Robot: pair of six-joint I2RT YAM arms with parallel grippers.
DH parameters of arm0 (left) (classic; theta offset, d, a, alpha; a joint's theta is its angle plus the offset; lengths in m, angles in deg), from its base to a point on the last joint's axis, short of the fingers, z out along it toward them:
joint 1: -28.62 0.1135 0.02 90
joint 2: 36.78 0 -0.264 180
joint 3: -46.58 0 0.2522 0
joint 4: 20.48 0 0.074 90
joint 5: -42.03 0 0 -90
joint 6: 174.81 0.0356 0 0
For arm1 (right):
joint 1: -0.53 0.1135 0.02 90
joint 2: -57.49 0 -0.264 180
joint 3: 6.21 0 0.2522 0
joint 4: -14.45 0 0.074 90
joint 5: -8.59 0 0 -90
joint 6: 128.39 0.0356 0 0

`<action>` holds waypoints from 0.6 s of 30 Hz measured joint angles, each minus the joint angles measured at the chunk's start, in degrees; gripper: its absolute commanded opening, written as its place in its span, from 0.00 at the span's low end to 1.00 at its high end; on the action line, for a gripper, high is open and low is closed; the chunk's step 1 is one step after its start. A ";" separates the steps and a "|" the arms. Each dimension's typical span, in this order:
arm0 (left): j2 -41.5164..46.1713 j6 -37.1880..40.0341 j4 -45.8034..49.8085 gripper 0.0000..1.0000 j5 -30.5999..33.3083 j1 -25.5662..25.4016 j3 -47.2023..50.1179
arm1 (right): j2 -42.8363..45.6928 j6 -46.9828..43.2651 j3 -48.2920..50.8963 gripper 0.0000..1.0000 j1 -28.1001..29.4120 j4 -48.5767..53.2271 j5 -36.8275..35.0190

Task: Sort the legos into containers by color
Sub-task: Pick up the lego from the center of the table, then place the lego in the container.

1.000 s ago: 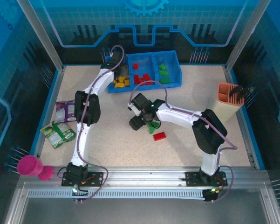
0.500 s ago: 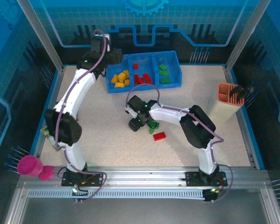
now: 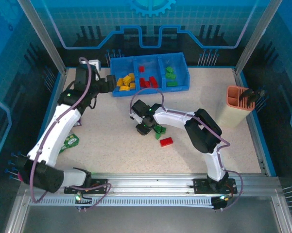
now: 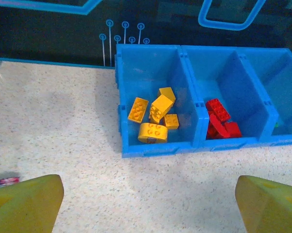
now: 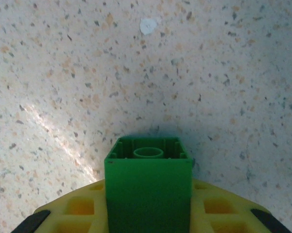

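Note:
The blue tray (image 3: pixel 149 89) stands at the back, its three containers side by side. Yellow legos (image 4: pixel 153 117) lie in the left one, red legos (image 4: pixel 220 121) in the middle one, green legos (image 3: pixel 170 75) in the right one. My left gripper (image 3: pixel 107 81) hovers just left of the tray, open and empty, its yellow fingertips (image 4: pixel 25 205) spread wide. My right gripper (image 3: pixel 145 127) is low over mid-table, its yellow pads (image 5: pixel 77 209) shut on a green lego (image 5: pixel 148 187). More green legos (image 3: pixel 160 131) and a red lego (image 3: pixel 166 141) lie beside it on the table.
An orange-pink slotted holder (image 3: pixel 238 104) stands at the right edge. A green packet (image 3: pixel 70 141) lies at the left, partly under my left arm. Bare speckled table stretches in front of the tray (image 4: pixel 150 194).
My left arm has swung back off the tray's left compartment toward the left, and its jaws have opened wider. My right gripper has closed on the green lego.

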 measured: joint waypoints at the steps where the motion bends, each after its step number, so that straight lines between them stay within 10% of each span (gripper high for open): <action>1: 1.77 0.42 0.72 0.92 0.02 0.00 0.63 | 0.68 -0.15 0.00 0.25 -0.15 0.57 -0.20; 18: 11.65 6.10 2.99 0.96 -1.07 0.00 11.23 | 12.17 -2.99 -14.78 0.32 -21.62 -0.52 -7.72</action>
